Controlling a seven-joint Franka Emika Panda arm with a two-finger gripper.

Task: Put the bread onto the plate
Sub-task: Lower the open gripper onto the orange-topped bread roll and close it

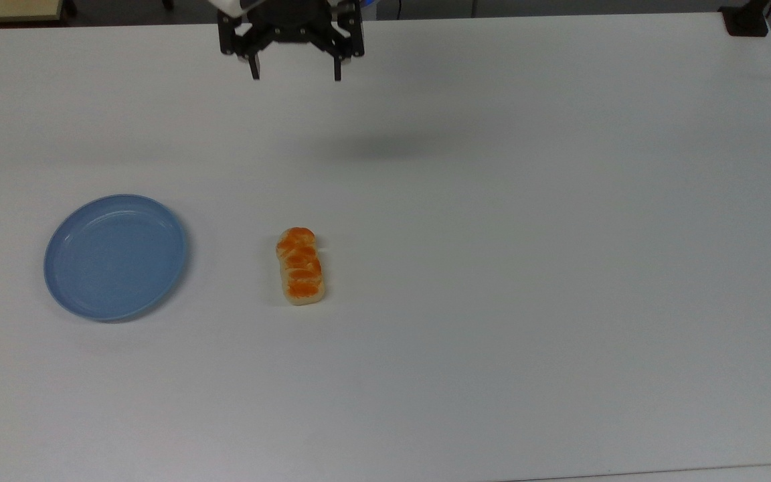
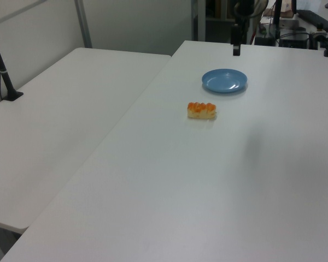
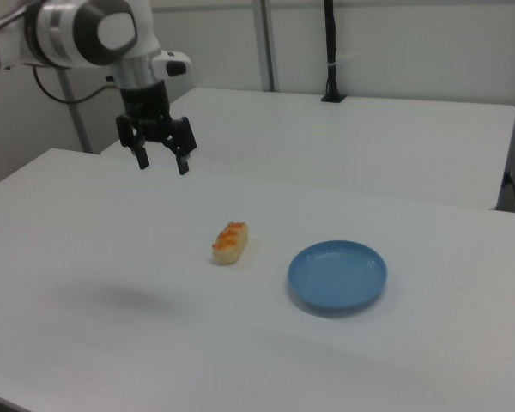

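My gripper (image 1: pixel 296 72) hangs wide open and empty, high above the table (image 1: pixel 559 268), and the bread (image 1: pixel 300 266) near the plate (image 1: pixel 115 257) looks small, light and maybe squishy, so I would pinch its pale long sides gently.

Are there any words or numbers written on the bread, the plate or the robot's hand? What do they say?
No words, numbers or signs can be read anywhere.
The bread: no text, just its orange-brown top.
The plate: plain light blue, no writing.
The end effector: black, fingers apart, no readable label.
The table: plain white, nothing written.
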